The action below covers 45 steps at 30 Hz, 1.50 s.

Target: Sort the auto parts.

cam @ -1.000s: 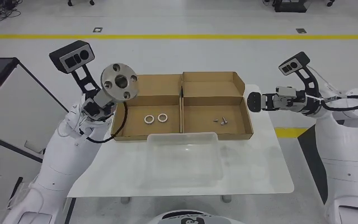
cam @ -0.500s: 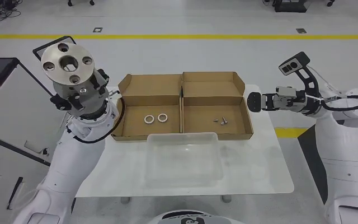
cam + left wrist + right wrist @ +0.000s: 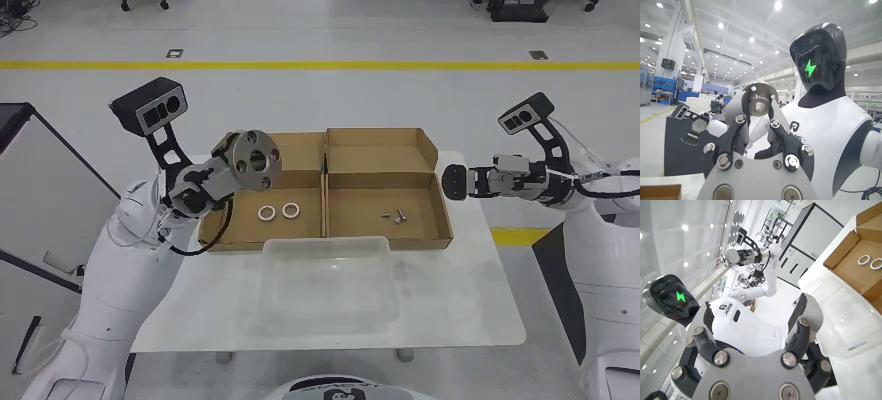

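Sorting looks to be partway through, with one heavy part in the air. The left pincer (image 3: 758, 111) is clamped on the hub of a round grey metal flange with bolt holes (image 3: 252, 158). Its dark fingers (image 3: 745, 109) press the hub from both sides, so the wide disc faces away from the wrist. Gripping the narrow neck rather than the broad rim probably gives the surer hold.

The flange hangs above the far left part of the left brown cardboard box (image 3: 250, 230), well clear of its floor, where two small silver metal rings (image 3: 267, 213) lie side by side. Touching that box on the right, a second brown cardboard box (image 3: 360, 225) holds a couple of small silver bolts (image 3: 394, 213), so each kind of part seems to get its own box.

A clear plastic tub (image 3: 325, 242) stands on the white surface (image 3: 470, 300) on the near side of both boxes, probably as the bin the parts are drawn from.

The right pincer (image 3: 755, 311) hangs just beside the right box's right wall, jaws apart and gripping nothing, where it cannot obstruct the other arm. The likely next step is to lower the flange into a box, though which one cannot be told.
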{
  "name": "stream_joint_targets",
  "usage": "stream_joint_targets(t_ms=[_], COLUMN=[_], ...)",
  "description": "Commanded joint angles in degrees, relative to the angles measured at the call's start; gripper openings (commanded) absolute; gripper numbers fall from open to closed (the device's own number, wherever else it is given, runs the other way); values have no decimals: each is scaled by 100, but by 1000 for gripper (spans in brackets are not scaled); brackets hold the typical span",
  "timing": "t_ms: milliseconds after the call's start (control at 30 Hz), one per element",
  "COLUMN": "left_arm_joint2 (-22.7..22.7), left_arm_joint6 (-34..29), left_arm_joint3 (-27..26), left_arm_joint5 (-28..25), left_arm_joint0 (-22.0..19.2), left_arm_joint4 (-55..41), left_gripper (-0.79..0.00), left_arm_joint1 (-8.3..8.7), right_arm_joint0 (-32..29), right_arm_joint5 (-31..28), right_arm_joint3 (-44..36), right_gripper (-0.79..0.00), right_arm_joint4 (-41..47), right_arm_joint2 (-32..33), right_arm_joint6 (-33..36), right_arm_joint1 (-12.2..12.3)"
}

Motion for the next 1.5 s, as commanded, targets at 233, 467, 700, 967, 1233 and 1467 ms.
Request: stream_joint_targets(t_ms=[233, 467, 700, 967, 1233, 1467], left_arm_joint2=[271, 320, 322, 273, -118, -382], left_arm_joint6=[251, 266, 265, 373, 168, 352], left_arm_joint3=[-307, -396, -406, -423, -97, 96], left_arm_joint5=[-251, -266, -265, -124, 715, 1145], left_arm_joint0=[34, 21, 18, 46, 290, 397], left_arm_joint4=[-1172, -1613, -1632, -1539, -288, 342], left_gripper=[-785, -785, -785, -785, -785, -785], left_arm_joint1=[-27, -59, -61, -63, -8, 9], right_arm_joint0=[0, 0, 0, 0, 0, 0], right_arm_joint5=[0, 0, 0, 0, 0, 0], right_arm_joint3=[0, 0, 0, 0, 0, 0], right_gripper=[0, 0, 0, 0, 0, 0], right_arm_joint4=[0, 0, 0, 0, 0, 0], right_arm_joint2=[0, 0, 0, 0, 0, 0], right_arm_joint6=[0, 0, 0, 0, 0, 0], right_arm_joint1=[0, 0, 0, 0, 0, 0])
